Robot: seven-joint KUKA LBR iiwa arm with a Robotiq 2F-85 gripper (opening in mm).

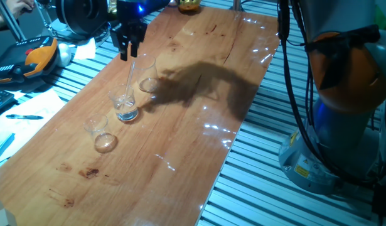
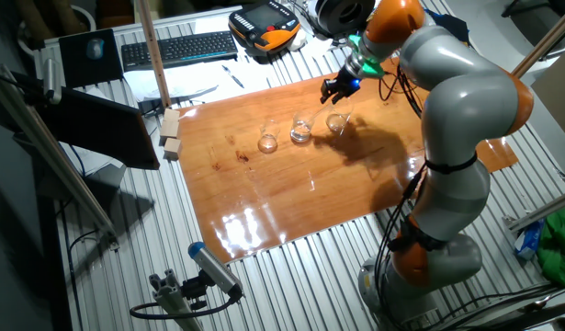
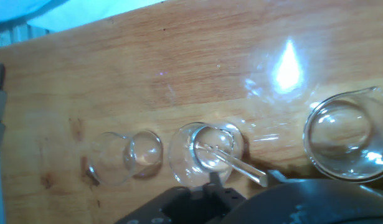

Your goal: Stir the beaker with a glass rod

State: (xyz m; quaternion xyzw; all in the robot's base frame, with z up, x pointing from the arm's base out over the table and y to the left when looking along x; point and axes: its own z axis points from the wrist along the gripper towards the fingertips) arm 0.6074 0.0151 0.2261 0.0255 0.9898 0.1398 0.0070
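Hand view, as I read it: glass rod [image 3: 236,163] runs from under claw housing into mouth of beaker [image 3: 205,153], tip near its base; smaller beaker [image 3: 126,157] just left, larger beaker [image 3: 345,139] well right; one fixed view shows my claw [image 1: 128,49] closing just above top of rod [image 1: 130,78], rod slanting down into middle beaker [image 1: 124,104] on wooden worktop [image 1: 199,144]; three beakers in diagonal row, apart from each other; other fixed view shows claw [image 2: 339,88] above same row.
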